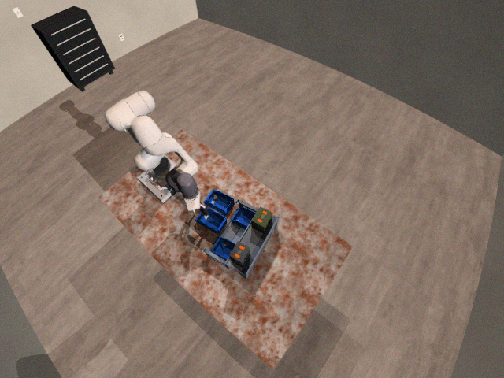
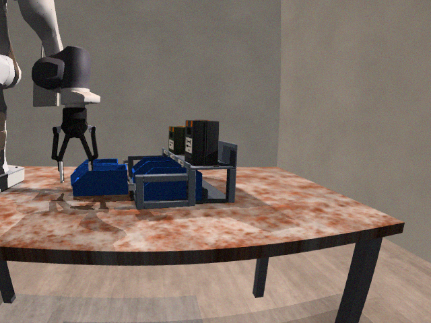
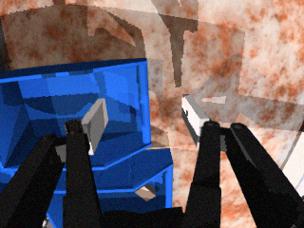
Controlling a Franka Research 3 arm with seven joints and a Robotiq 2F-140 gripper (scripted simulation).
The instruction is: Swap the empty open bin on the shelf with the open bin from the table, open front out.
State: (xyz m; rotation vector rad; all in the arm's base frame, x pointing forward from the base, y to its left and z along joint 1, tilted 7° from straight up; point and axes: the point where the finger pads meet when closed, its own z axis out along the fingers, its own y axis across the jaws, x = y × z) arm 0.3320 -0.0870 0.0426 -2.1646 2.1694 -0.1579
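A black two-finger gripper (image 2: 75,165) hangs from a white robot arm (image 1: 152,140) above the front end of a blue open-fronted plastic bin (image 2: 100,180) on a table with a rust-mottled top (image 2: 243,212). Its fingers stand spread apart and grip nothing: in the exterior view one fingertip (image 2: 60,173) reaches down outside the bin's left wall, clear of it, and the other (image 2: 91,163) dips just inside the rim. The wrist view shows one pale pad (image 3: 95,123) over the blue interior and the other (image 3: 196,117) over bare table top, with the bin wall (image 3: 144,104) between them.

From above, this bin (image 1: 210,220) stands on its base on the table, just in front of the middle slot of a low grey metal shelf (image 1: 272,232). A second blue open bin (image 1: 219,201) stands just beside it on the table, farther from the camera in the exterior view, holding small pale parts. Two more blue bins (image 1: 243,216) (image 1: 223,248) sit in the shelf's end slots, with the middle slot between them showing bare grey floor. Two dark boxes with orange markings (image 1: 261,218) (image 1: 239,253) stand on the shelf's upper board at the back. A black slatted cabinet (image 1: 73,46) stands against the far wall.
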